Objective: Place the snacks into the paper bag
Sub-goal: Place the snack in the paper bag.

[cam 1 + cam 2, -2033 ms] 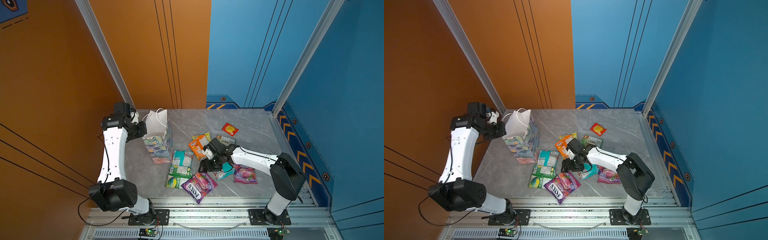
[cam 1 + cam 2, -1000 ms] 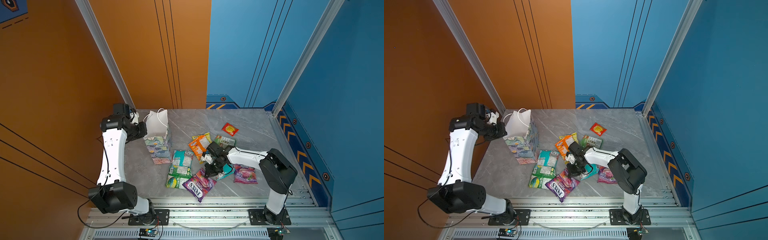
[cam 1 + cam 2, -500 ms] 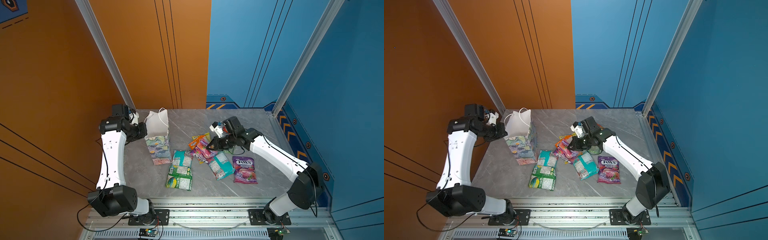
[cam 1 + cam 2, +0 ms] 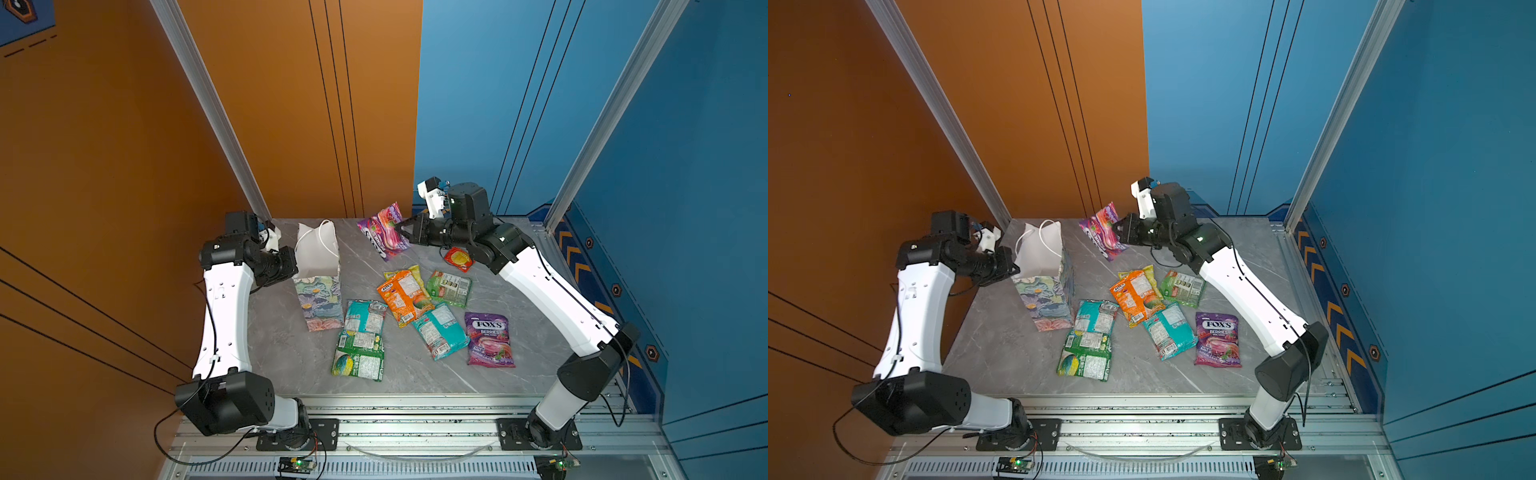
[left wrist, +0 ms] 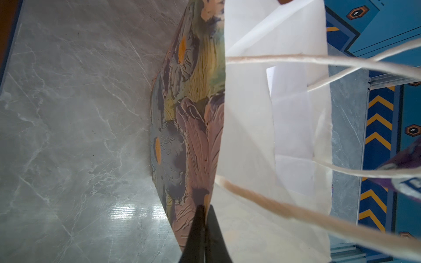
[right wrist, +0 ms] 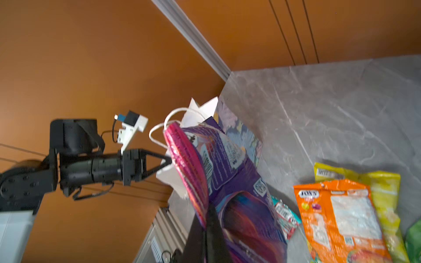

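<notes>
We're mid-carry here: the right tool (image 4: pixel 406 229) is clamped tight on one edge of a purple packet (image 4: pixel 383 232). The packet hangs in the air just beside the paper bag (image 4: pixel 318 295), not over its mouth yet. The left tool (image 5: pixel 205 210) is pinched shut on the bag's rim, holding the mouth open. Next, we reckon, the packet must swing over the opening, clear the cord handles (image 5: pixel 273 203), then drop in. The other snacks (image 4: pixel 405 297) lie on the counter (image 4: pixel 291 357).
</notes>
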Controlling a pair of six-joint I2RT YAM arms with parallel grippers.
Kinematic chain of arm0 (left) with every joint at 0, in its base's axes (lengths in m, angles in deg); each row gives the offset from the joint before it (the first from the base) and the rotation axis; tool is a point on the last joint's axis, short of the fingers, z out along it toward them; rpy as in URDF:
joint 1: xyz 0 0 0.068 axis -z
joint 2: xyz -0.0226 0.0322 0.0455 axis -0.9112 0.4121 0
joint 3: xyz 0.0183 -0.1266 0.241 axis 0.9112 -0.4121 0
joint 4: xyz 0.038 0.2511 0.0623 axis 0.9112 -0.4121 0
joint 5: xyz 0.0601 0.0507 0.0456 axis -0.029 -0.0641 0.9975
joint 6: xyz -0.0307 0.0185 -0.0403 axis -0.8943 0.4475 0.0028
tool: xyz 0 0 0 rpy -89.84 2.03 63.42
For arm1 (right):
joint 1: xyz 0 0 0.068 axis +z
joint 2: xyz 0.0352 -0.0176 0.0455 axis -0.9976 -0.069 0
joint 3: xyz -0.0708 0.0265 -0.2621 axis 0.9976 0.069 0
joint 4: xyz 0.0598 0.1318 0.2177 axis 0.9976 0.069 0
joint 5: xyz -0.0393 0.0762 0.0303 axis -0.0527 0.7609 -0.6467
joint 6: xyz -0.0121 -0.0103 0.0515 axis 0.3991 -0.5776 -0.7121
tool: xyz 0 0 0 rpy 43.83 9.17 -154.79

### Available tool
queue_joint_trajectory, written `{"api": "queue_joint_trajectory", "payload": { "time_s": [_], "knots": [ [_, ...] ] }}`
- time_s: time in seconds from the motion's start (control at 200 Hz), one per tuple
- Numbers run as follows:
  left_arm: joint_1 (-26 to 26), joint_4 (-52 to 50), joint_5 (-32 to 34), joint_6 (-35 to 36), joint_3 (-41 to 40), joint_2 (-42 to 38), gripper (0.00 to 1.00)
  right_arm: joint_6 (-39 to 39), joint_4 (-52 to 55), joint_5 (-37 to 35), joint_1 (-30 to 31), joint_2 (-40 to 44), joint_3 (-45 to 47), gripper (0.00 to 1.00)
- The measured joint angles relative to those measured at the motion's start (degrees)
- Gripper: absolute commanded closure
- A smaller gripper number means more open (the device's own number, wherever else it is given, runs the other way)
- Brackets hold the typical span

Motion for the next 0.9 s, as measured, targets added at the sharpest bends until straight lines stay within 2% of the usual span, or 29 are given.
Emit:
{"api": "queue_joint_trajectory", "payload": {
  "time_s": [0.25, 0.495, 0.901],
  "knots": [
    [0.0, 0.9, -3.5, -0.6, -0.4, -0.1, 1.0, -0.3, -1.9, -9.7, 2.2, -11.7, -15.8, 1.0],
    [0.1, 1.5, -5.5, -1.1, -1.4, -0.9, 1.0, -1.0, -4.3, -15.0, 4.9, -22.4, -30.6, 1.0],
    [0.4, 1.9, -6.9, -1.2, -3.0, -2.1, 1.0, -2.6, -12.4, -19.0, 9.4, -29.8, -35.3, 1.0]
  ]
}}
